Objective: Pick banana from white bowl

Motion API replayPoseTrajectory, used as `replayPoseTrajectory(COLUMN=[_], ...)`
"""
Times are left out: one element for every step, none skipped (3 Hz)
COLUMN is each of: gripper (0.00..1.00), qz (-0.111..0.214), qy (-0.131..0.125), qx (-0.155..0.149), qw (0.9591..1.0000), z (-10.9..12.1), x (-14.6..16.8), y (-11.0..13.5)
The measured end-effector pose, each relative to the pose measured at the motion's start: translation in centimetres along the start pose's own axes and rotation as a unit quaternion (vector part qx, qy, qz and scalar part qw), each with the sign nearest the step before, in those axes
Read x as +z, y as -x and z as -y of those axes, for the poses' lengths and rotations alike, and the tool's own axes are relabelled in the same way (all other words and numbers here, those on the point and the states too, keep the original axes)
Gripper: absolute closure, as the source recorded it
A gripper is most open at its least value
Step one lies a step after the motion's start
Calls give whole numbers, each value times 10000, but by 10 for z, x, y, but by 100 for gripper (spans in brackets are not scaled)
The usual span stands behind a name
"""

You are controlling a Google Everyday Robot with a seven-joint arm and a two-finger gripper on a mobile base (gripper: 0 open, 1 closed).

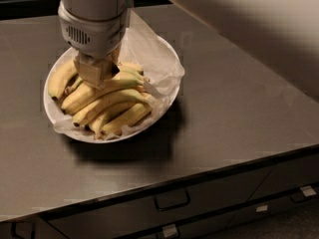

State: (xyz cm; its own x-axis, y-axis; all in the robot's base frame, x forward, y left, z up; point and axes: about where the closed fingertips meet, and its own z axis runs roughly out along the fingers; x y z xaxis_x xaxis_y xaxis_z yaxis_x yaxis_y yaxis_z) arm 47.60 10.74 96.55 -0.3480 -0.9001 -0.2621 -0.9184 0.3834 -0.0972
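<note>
**A:** Where is the banana (62,78)?

**B:** At the left of the white bowl (46,94) on the counter (239,113). The gripper (94,71) is just beside it, down among the longer bananas (109,101). I cannot tell whether it has closed.

**A:** Handling?

**B:** Probably light, soft and easily bruised. Grip its plump middle gently.

A smooth dark grey countertop (239,113) with drawers (172,200) beneath its front edge. The white bowl (47,101) sits directly on it, toward the back left. The gripper (95,73) hangs down into that bowl.
</note>
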Motion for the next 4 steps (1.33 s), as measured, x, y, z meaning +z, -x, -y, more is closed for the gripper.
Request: replayPoseTrajectory(gripper=[100,100,100,100], qz=[627,1216,1452,1453], qy=[272,521,707,707], qx=[-230,-214,-480,-481], qw=[9974,9910,9857,9857], z=[-2,1,-11,-11], x=[-6,-18,-27,-27], y=[-26,-65,-64,-64])
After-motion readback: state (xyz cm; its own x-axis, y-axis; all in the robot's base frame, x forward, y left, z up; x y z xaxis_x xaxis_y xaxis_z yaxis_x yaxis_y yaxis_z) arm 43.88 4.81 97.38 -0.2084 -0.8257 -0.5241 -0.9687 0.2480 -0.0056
